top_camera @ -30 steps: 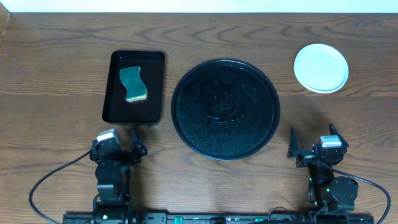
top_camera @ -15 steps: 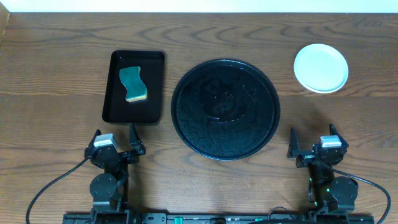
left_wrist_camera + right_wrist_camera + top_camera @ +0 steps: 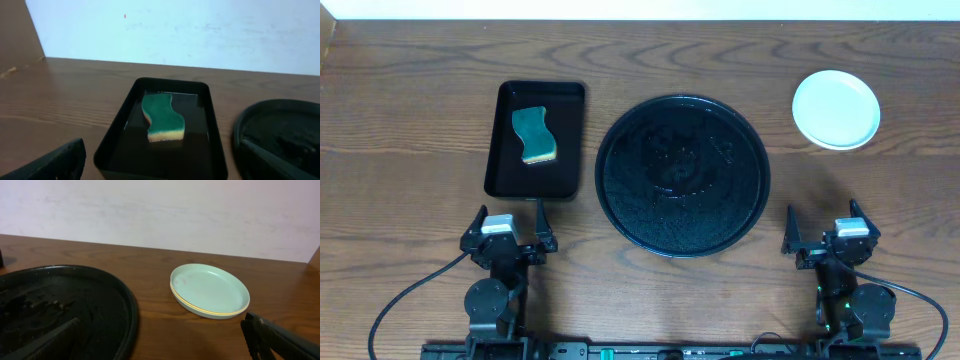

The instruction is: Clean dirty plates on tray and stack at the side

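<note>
The plates (image 3: 836,109) sit in one stack at the far right of the table, a mint-white one on top with a yellow rim showing between; they also show in the right wrist view (image 3: 210,290). The round black tray (image 3: 682,175) lies in the middle, wet and bare, seen too in the right wrist view (image 3: 60,310) and the left wrist view (image 3: 280,135). My left gripper (image 3: 508,240) is open and empty at the near left. My right gripper (image 3: 827,240) is open and empty at the near right.
A small rectangular black tray (image 3: 535,140) at the left holds a green and yellow sponge (image 3: 534,135), seen in the left wrist view too (image 3: 162,117). A white wall runs along the table's far edge.
My left gripper has risen a little and turned slightly, its fingers spread. The right arm, plates and trays have not moved.
</note>
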Tool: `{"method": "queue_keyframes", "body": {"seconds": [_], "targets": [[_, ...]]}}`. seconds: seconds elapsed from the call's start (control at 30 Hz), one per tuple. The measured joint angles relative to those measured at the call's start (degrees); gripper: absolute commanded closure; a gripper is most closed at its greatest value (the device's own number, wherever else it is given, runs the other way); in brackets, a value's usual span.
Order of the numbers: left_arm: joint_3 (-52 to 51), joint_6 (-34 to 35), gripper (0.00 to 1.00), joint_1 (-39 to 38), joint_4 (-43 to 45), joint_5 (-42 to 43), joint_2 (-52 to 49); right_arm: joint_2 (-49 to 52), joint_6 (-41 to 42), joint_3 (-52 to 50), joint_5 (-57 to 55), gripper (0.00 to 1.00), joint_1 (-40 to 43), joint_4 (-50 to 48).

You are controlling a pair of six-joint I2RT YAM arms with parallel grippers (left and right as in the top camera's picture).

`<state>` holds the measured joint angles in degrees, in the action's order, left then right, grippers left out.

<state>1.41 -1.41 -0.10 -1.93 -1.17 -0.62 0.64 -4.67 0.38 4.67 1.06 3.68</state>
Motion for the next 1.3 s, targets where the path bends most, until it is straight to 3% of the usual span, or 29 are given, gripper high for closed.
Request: {"method": "queue_keyframes", "body": {"seconds": [1.3], "targets": [[0.02,-1.44,0.04,0.00,-0.13,0.85,0.00,0.00,0.00,0.00,0.00,0.01,0.00,0.00]]}}
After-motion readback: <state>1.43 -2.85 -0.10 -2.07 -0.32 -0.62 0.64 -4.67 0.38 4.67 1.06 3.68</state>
